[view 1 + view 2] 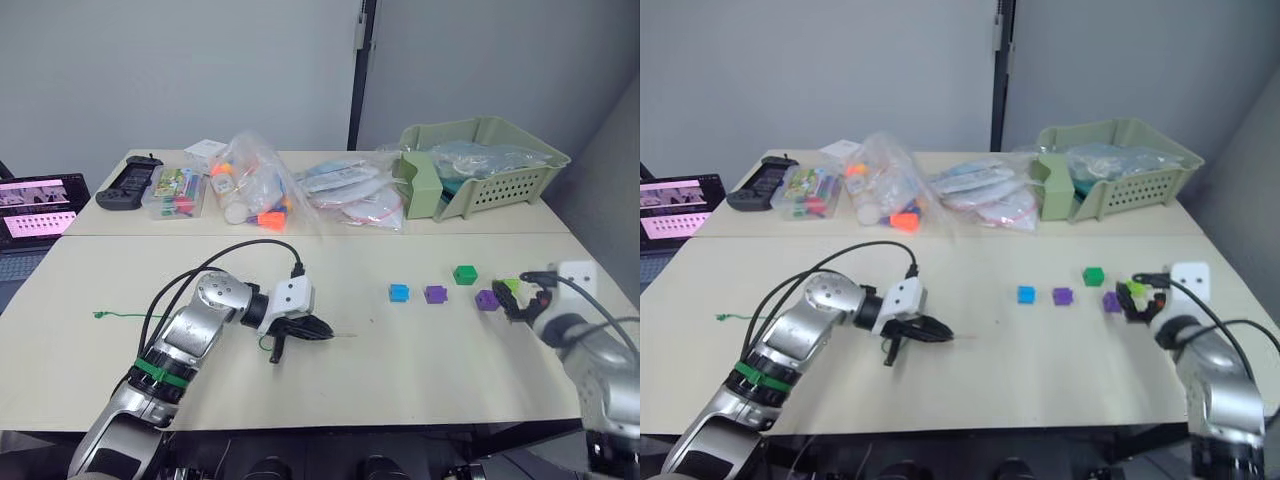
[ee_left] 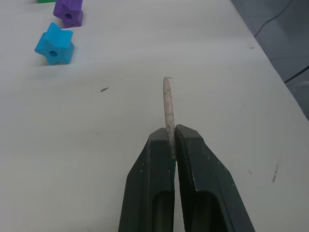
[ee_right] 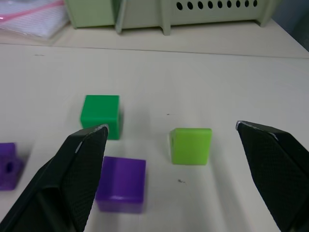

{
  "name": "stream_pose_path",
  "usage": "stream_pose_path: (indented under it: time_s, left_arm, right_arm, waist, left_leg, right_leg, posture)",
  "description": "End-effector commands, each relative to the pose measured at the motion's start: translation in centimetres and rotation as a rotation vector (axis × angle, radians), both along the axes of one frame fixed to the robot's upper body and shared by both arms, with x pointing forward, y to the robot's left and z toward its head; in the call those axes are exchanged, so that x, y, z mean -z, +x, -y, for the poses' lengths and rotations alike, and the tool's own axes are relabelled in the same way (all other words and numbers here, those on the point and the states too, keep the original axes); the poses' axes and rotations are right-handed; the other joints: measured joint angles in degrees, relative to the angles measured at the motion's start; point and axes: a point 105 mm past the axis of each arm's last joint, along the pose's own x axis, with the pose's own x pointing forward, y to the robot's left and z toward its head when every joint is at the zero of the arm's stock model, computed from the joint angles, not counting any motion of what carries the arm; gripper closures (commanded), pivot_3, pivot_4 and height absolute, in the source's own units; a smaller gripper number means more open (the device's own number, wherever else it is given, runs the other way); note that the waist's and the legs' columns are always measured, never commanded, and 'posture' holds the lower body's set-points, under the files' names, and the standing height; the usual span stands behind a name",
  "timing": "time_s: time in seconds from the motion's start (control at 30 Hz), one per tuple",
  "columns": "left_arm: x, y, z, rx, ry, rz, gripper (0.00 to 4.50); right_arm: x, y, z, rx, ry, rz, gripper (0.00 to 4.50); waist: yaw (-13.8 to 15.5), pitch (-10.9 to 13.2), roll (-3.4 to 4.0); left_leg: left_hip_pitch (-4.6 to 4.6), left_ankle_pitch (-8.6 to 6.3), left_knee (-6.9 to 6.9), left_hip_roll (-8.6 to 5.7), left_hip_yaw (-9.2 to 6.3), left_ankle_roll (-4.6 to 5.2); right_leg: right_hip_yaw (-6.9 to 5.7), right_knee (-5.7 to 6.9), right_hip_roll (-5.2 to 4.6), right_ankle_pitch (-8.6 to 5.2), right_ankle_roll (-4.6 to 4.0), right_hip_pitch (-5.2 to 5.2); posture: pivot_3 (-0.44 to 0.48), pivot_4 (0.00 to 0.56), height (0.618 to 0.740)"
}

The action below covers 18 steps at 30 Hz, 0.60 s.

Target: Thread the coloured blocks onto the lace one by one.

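Left jaws clamped on lace (image 2: 168,108) tip

The lace (image 1: 120,315) runs behind the left arm, so its middle part is hidden. One purple block (image 3: 7,166) is cut off by the picture's edge. The left fingers (image 2: 149,188) cover the tip's (image 2: 167,108) lower end
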Motion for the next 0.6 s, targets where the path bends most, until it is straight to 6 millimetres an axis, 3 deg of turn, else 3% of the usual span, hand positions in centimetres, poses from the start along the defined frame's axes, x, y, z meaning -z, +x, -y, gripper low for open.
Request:
stream_pose_path:
  time_s: [0.03,0.2,0.6]
  left_arm:
    - [-0.6,-0.7,0.3,0.003,-0.033,0.019,4.46]
    - [-0.3,-1.1,0.2,-0.018,-0.040,0.014,4.46]
    - [-0.5,-1.0,0.3,-0.037,-0.037,0.030,4.46]
  right_arm:
    - [-0.8,1.4,1.8,0.072,0.007,0.014,0.00]
    - [-1.0,2.9,2.7,0.088,0.002,-0.029,0.00]
    - [0.8,4.0,3.5,0.051,0.010,-0.157,0.00]
  waist:
    - [-0.10,0.00,0.03]
    - [-0.05,0.01,0.04]
    - [-0.68,0.01,0.04]
  left_leg:
    - [-0.03,0.00,-0.02,-0.01,0.00,0.00]
    - [-0.04,0.00,0.00,0.02,-0.02,0.00]
    - [-0.01,0.00,-0.02,0.01,-0.02,0.00]
  right_leg:
    - [0.03,-0.02,-0.04,0.00,0.00,-0.03]
    - [0.02,-0.02,-0.07,0.00,0.00,-0.02]
    - [0.03,-0.04,-0.06,0.01,0.00,0.01]
  posture:
    - [0.000,0.150,0.740]
    - [0.000,0.150,0.740]
    - [0.000,0.150,0.740]
